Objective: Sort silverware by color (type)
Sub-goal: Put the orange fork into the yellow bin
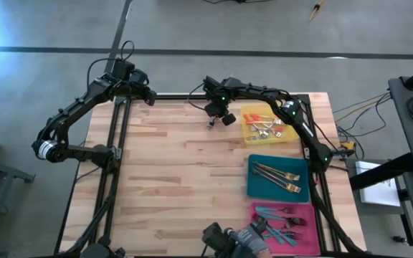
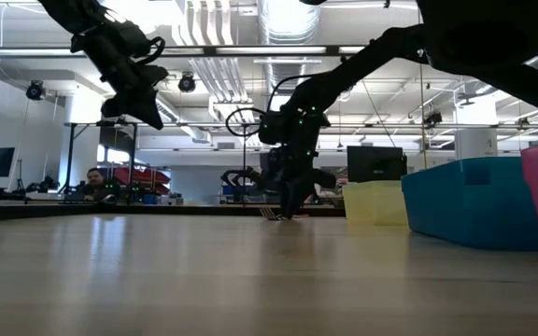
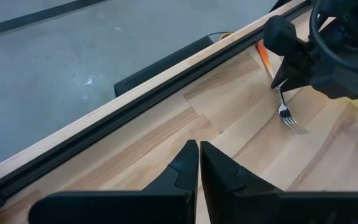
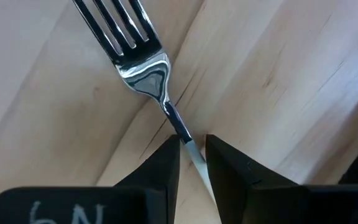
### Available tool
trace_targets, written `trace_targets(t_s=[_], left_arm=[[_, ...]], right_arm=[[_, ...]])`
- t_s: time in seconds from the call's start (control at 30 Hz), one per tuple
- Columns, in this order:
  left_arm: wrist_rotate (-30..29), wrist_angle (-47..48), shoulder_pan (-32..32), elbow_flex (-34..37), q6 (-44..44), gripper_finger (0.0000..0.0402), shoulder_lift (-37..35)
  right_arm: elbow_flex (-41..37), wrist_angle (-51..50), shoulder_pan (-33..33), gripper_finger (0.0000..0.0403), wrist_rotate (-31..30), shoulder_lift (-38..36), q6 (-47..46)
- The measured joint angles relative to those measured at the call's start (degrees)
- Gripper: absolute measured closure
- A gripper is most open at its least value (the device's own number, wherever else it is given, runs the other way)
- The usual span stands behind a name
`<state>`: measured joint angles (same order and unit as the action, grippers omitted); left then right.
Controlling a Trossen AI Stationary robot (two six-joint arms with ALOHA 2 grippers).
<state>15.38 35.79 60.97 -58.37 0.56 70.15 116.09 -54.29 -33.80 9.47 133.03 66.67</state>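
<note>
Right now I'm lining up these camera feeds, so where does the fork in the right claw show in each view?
High view: the fork lies by the table's far edge, just left of the yellow tray, under the right claw.
Low view: mid-picture, under the right arm, only dimly seen.
Left wrist view: fork at upper right, under the right arm.
Right wrist view: fork fills the upper centre, neck between the fingers.
Shared landmark: the right claw itself.

Table [image 1: 171, 165]: light wood planks. Trays: yellow [image 1: 251, 136], teal [image 1: 257, 188], pink [image 1: 255, 212]. Fork [image 4: 138, 59]: silver head. Both arms: black.
</note>
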Motion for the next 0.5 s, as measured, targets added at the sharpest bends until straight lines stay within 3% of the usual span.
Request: trace_targets(t_s=[0.17,0.5], left_arm=[[-0.01,0.02,0.0,0.0,0.0,0.0401,0.0],[-0.01,0.02,0.0,0.0,0.0,0.0401,0.0]], right_arm=[[0.0,0.2,0.0,0.0339,-0.01,0.03,-0.66],[-0.02,0.25,0.75,0.039,-0.45,0.07,-0.72]])
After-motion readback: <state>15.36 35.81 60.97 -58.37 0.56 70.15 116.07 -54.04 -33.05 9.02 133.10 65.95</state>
